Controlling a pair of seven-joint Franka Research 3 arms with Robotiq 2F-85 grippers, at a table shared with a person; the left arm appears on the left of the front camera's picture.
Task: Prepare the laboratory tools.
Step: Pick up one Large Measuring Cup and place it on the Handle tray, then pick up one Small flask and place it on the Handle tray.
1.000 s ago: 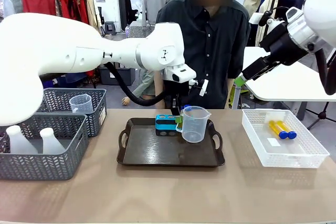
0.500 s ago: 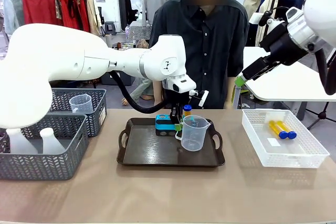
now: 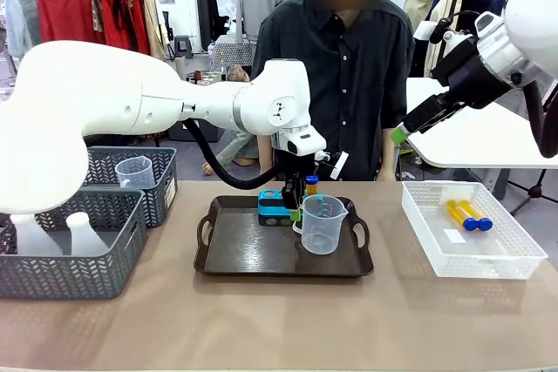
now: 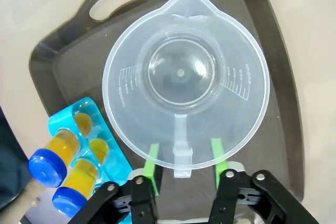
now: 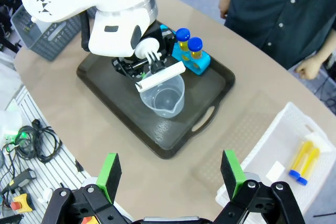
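Note:
A clear handled measuring beaker (image 3: 323,225) (image 4: 185,80) (image 5: 163,97) stands upright on the dark brown tray (image 3: 240,254) (image 4: 65,61). My left gripper (image 3: 300,208) (image 4: 184,157) is open, its green pads on either side of the beaker's handle with a gap on both sides. Behind the beaker, the blue tube rack (image 3: 274,206) (image 4: 90,129) (image 5: 198,61) holds two amber tubes with blue caps (image 4: 51,158). My right gripper (image 3: 398,136) (image 5: 170,174) hangs high at the right, open and holding nothing. Two more amber tubes (image 3: 467,214) (image 5: 302,160) lie in the white basket (image 3: 514,254).
Two grey mesh baskets (image 3: 122,241) sit at the left; the near one holds two white conical flasks (image 3: 84,233), the far one another clear beaker (image 3: 135,172). A person stands at the far side behind the tray. The near half of the table is bare.
The left arm lowered the beaker onto the tray, and its jaws have parted from the handle. The right arm has not moved.

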